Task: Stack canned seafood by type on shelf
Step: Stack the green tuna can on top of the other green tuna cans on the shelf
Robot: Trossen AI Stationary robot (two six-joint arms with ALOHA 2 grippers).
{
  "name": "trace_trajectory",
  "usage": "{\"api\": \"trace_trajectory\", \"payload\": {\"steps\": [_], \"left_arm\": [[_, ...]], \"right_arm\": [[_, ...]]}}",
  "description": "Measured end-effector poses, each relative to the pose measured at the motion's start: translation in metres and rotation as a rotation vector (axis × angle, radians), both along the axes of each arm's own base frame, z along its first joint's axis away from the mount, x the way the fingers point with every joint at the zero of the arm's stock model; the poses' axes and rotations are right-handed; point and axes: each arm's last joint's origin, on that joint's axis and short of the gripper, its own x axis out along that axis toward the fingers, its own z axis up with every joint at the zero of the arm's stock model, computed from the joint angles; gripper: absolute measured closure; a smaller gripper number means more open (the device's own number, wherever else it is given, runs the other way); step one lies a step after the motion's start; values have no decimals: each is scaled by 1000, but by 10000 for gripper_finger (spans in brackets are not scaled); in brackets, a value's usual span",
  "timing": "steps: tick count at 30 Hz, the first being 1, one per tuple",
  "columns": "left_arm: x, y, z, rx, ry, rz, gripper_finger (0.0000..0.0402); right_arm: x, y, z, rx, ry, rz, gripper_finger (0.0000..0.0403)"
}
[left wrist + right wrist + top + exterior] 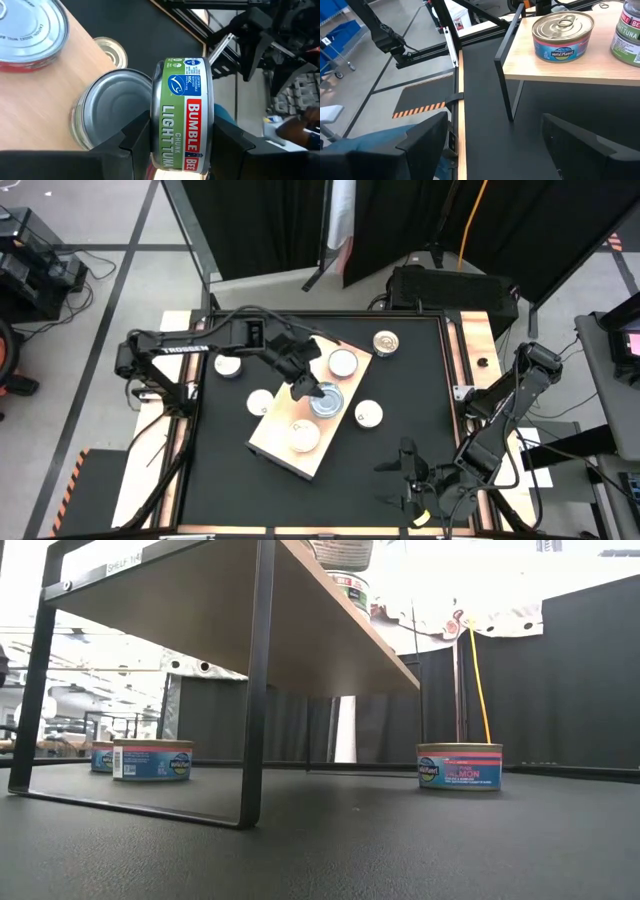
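Observation:
The shelf is a pale beige board on black legs, lying slantwise mid-table. My left gripper is over its middle, shut on a green-labelled tuna tin clamped across its flat faces. That tin is upright just on top of a silver-lidded tin standing on the board. Two more tins sit on the shelf, one towards each end. Loose tins lie on the black tabletop, plus a golden-brown-topped tin. My right gripper waits open near the front edge.
From table height, the shelf's black legs hold the board above the tabletop. A salmon tin and two blue-labelled tins stand on the table beyond it. The right wrist view shows a Wild Planet tin near the board's corner.

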Motion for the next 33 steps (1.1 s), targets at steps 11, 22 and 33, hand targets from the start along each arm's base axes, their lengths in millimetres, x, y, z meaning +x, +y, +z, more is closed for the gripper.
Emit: {"api": "trace_trajectory", "payload": {"steps": [11, 22, 33], "left_arm": [[-2, 15, -1, -3, 9, 34, 240], [1, 18, -6, -15, 17, 7, 240], [0, 18, -7, -10, 26, 13, 211]], "right_arm": [[0, 0, 0, -1, 3, 2, 90], [0, 0, 0, -1, 4, 3, 90], [0, 0, 0, -1, 4, 4, 90]]}}
